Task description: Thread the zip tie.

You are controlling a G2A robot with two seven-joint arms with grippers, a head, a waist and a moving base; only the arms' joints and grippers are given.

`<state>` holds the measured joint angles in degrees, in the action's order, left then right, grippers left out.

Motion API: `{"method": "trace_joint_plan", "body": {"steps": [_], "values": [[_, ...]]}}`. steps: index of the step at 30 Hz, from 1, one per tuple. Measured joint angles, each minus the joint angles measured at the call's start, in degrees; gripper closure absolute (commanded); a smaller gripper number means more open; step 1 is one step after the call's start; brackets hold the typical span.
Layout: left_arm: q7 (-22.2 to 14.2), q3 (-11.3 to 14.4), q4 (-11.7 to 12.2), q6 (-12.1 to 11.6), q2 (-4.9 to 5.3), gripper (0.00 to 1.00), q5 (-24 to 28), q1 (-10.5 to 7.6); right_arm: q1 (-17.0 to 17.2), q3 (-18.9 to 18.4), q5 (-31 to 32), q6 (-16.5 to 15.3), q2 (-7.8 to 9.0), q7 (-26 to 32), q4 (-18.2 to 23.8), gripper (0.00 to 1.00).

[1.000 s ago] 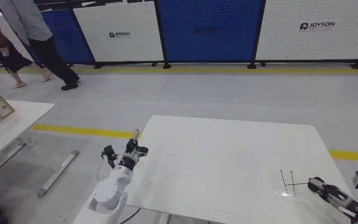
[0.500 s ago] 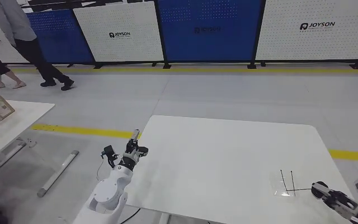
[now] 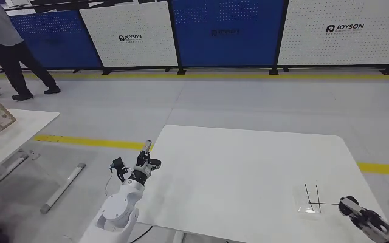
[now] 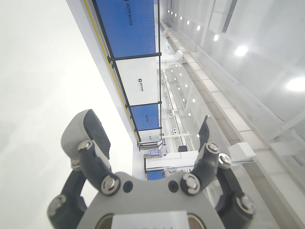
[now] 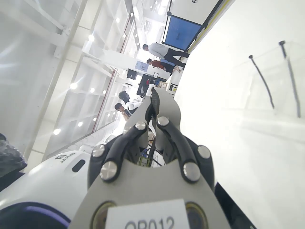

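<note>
— Where are the zip ties, from where you stand?

— Down at the near corner of the desk (image 3: 243, 176), on the robot's right. A clear sheet (image 5: 276, 72) lies there. The first zip tie (image 5: 262, 82) and the second zip tie (image 5: 291, 79) lie on it side by side, not touching, with their heads toward the far edge.

— Is that all of them?

— No. From above, a third zip tie (image 3: 325, 204) runs crosswise to those two, and one end meets the tip of the right tool (image 5: 153, 94).

— Is it holding that one?

— The fingers are pressed tight together, with no gap I can make out. The tie is too thin for me to tell if it's pinched between them, or if it's lying flat or lifted off the sheet.

— And the other arm?

— It's well apart from all that, at the opposite edge of the desk. The left tool (image 4: 150, 122) is spread wide, with nothing between its fingers.
</note>
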<state>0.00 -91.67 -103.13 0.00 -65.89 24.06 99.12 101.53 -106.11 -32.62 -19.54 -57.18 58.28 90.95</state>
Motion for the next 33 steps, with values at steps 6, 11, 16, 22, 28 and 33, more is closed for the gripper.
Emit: {"method": "trace_joint_plan", "body": {"steps": [6, 11, 16, 22, 28, 33], "values": [[0.0, 0.0, 0.0, 0.0, 0.0, 0.0, 0.0, 0.0, -0.04, -0.01, 0.06, 0.06, 0.0, 0.05, -0.03, 1.0], [0.0, 0.0, 0.0, 0.0, 0.0, 0.0, 0.0, 0.0, -0.04, -0.01, 0.06, 0.06, 0.0, 0.04, -0.03, 1.0], [0.0, 0.0, 0.0, 0.0, 0.0, 0.0, 0.0, 0.0, -0.04, -0.01, 0.06, 0.06, 0.0, 0.03, -0.02, 1.0], [0.0, 0.0, 0.0, 0.0, 0.0, 0.0, 0.0, 0.0, 1.85, -0.01, 2.39, 0.06, -0.83, -6.28, 4.03, 1.0], [0.0, 0.0, 0.0, 0.0, 0.0, 0.0, 0.0, 0.0, 6.93, 1.01, 4.18, 0.06, -3.05, -11.76, 11.3, 1.0], [0.0, 0.0, 0.0, 0.0, 0.0, 0.0, 0.0, 0.0, 8.26, 2.65, 7.55, 0.06, -3.99, -13.43, 12.89, 1.0]]}}
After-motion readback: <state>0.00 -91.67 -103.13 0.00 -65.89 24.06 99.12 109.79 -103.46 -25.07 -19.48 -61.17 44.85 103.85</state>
